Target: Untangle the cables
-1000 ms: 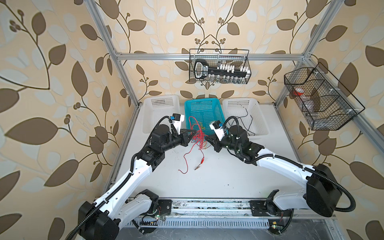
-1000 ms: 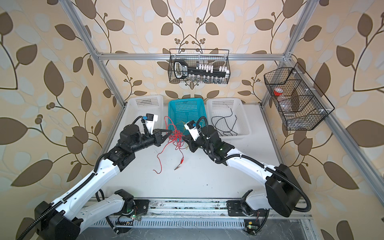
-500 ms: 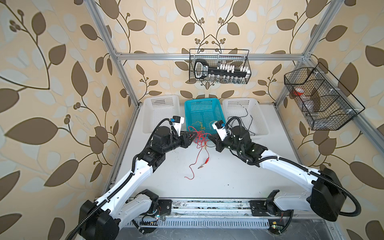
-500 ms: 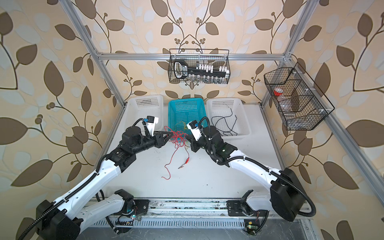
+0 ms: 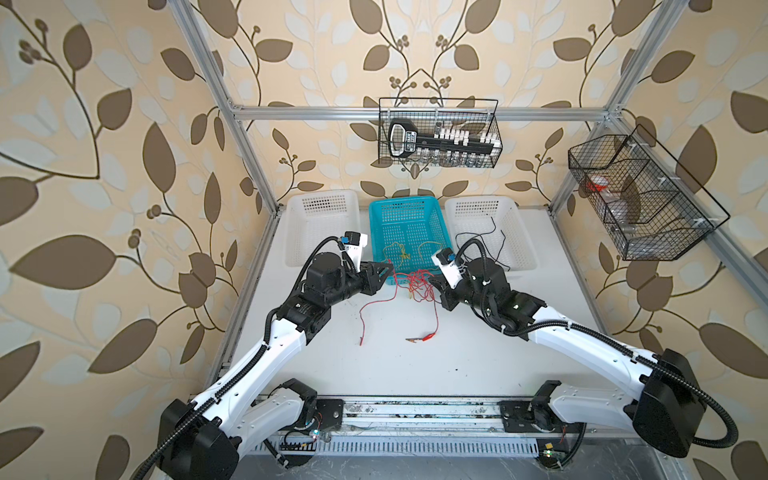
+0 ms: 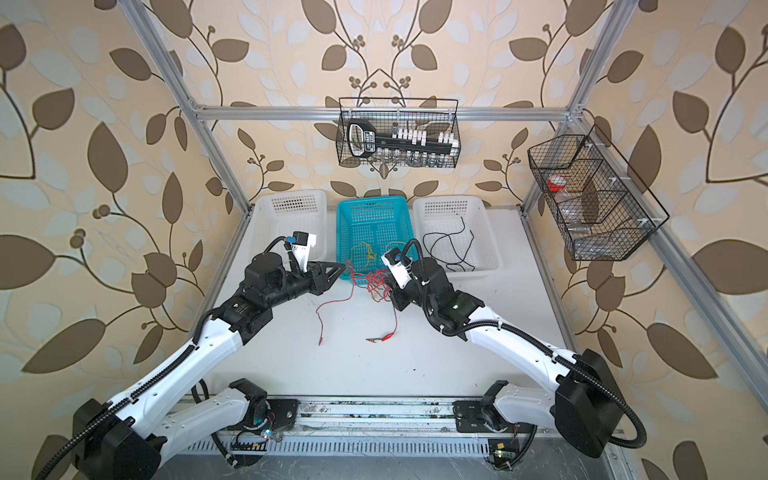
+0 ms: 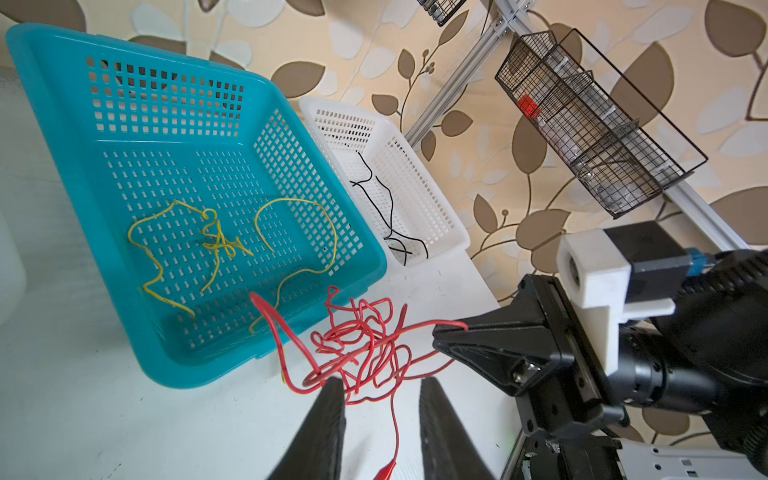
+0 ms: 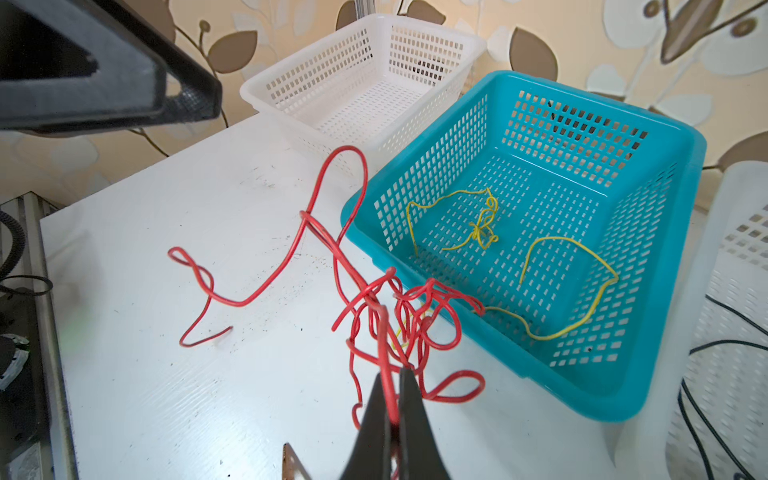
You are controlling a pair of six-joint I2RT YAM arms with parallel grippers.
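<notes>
Red wire [image 5: 415,279], a loose snarl of it, hangs just above the bench [image 5: 415,374] in front of the near edge of the teal basket [image 5: 404,201], strung between the two arms. The right gripper [image 8: 392,376] is pressed together on one red strand (its wrist view shows the wire running straight down between the tips). The left gripper [image 7: 380,384] has let go. A second ago it was closed on the other side of the snarl, and now its fingers [image 7: 330,399] stand apart, with a loop lying against one tip and a strand trailing through the gap. Otherwise neither arm has shifted much.

From the knot one bare tail drops to the bench on the left arm's side. Another runs down to a red alligator clip [image 5: 420,339] lying near the bench's middle, slightly further right than before. Yellow cables [image 7: 216,243] lie loose on the teal basket's floor, and a bit of yellow shows inside the red knot. A black cable [image 6: 449,239] sits in the white basket [image 5: 480,198] at the bench's far right corner.
</notes>
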